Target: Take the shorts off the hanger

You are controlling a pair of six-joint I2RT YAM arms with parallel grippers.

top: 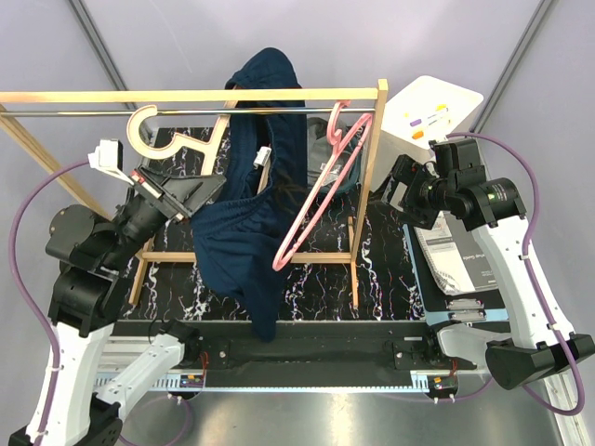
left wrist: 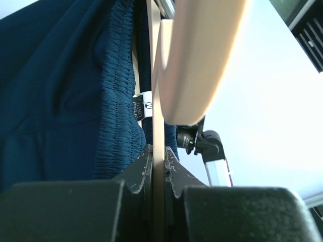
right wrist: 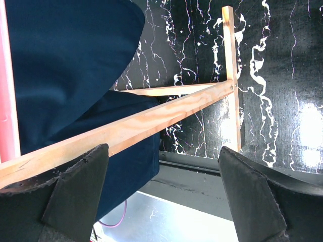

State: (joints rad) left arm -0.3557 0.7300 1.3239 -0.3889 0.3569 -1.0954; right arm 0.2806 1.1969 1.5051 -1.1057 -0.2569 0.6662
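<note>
The navy shorts (top: pixel 251 242) hang on a pale wooden hanger and down to the table's front. Their waistband and white label show in the left wrist view (left wrist: pixel 113 101). My left gripper (top: pixel 210 191) is shut on the thin edge of the pale wooden hanger (top: pixel 172 139), right beside the navy fabric; in the left wrist view (left wrist: pixel 158 155) the hanger (left wrist: pixel 197 60) runs up between the jaws. An empty pink hanger (top: pixel 321 186) hangs at the rod's right end. My right gripper (top: pixel 390 190) is open and empty beside the rack's right post, also in the right wrist view (right wrist: pixel 162 151).
The rack's right post crosses just in front of my right fingers, with the navy shorts (right wrist: pixel 65 65) and the pink hanger (right wrist: pixel 7 101) beyond. A white box (top: pixel 432 116) stands at the back right. A printed booklet (top: pixel 460 265) lies on the right.
</note>
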